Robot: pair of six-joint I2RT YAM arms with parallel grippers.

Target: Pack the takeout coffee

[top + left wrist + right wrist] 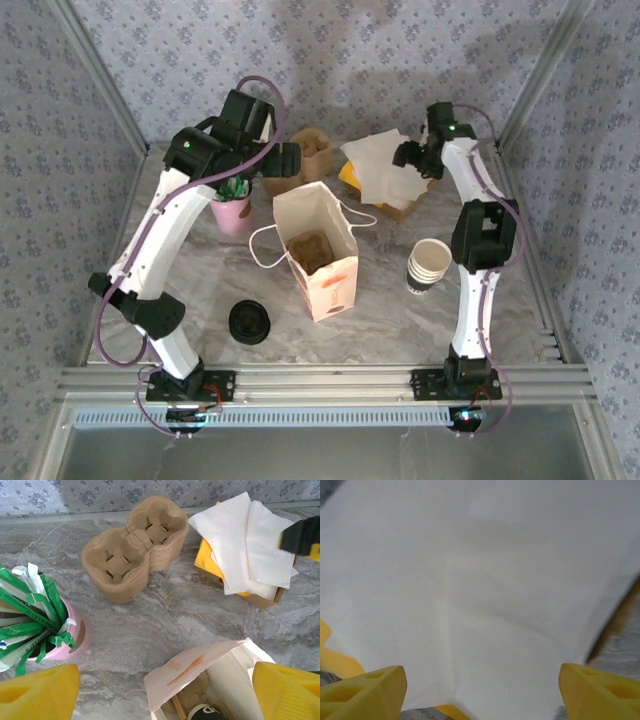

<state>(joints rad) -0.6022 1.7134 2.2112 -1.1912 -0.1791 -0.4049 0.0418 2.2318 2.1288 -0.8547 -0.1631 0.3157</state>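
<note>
Left hand (162, 692), spread apart, hovers over the takeout coffee (205, 713) inside the bag (200, 667).

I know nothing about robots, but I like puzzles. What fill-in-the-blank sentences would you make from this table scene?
1. The white paper bag between the two arms stands with its top ____.
2. The cup holding the green sachets is ____.
3. The stack of lids lying near the left arm's base is ____.
4. The right arm's fingers are spread apart above white paper ____.

Missing words: open; pink; black; napkins.
</note>
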